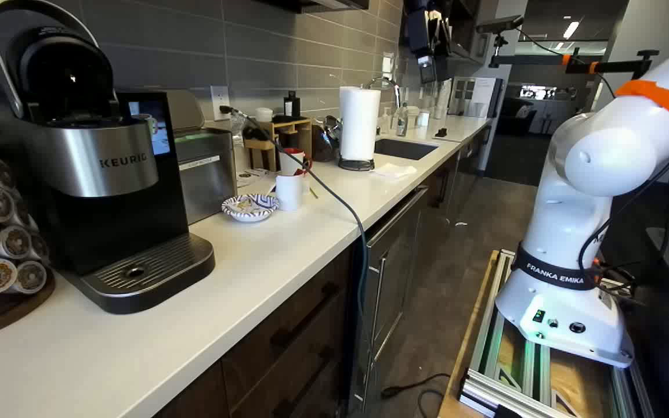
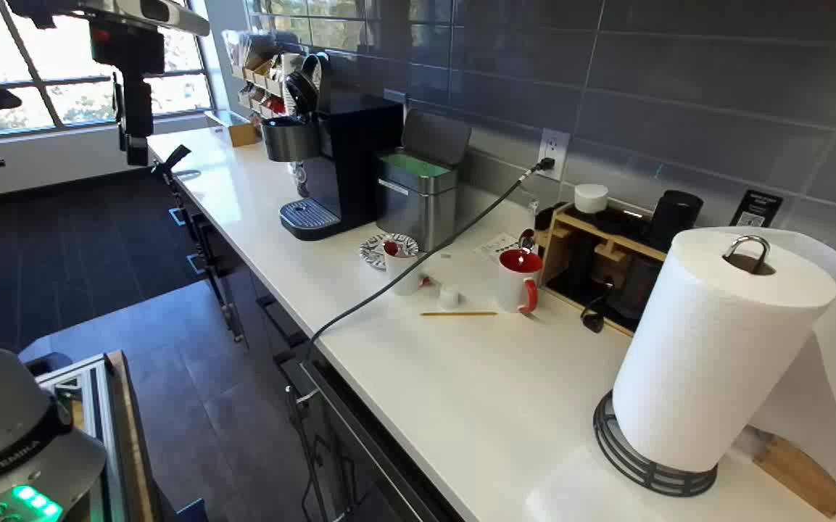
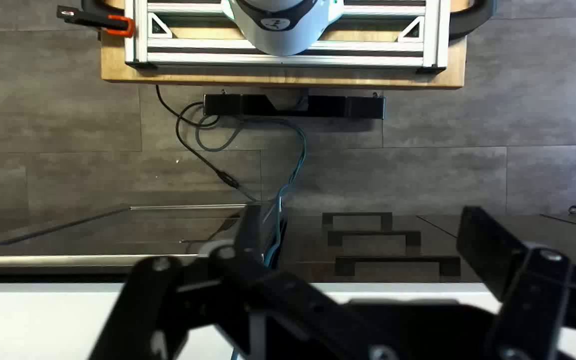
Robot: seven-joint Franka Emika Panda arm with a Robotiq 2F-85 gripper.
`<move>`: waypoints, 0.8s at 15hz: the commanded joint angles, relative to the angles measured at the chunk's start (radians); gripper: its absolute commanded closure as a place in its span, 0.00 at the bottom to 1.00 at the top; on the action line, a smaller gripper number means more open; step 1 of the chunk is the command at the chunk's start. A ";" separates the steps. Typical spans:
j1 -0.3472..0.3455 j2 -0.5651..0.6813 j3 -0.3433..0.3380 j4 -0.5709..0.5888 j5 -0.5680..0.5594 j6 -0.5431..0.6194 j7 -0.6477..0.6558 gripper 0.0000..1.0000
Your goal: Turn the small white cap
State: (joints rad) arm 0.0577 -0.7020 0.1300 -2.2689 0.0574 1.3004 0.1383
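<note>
Kitchen counter [image 2: 454,377] supports a small white cap [image 2: 449,296] between two mugs [image 2: 512,287], presumably for overhead access, while the gripper [image 3: 361,225], jaws spread and empty, hangs well apart.

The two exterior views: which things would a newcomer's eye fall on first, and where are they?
Probably the coffee machine marked KEURIG first, standing large on the counter in an exterior view. The white robot arm opposite the counter, and the tall paper towel roll on its black stand, may follow. The dark cable also stands out, stretching from the wall outlet over the counter and down past its front edge.
</note>
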 commanded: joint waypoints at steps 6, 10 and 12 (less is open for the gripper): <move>-0.003 0.001 -0.009 0.011 -0.008 -0.007 -0.011 0.00; -0.002 0.002 -0.008 0.011 -0.008 -0.007 -0.011 0.00; -0.002 0.002 -0.007 0.011 -0.008 -0.007 -0.011 0.00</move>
State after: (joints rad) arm 0.0561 -0.7016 0.1221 -2.2608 0.0497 1.2959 0.1280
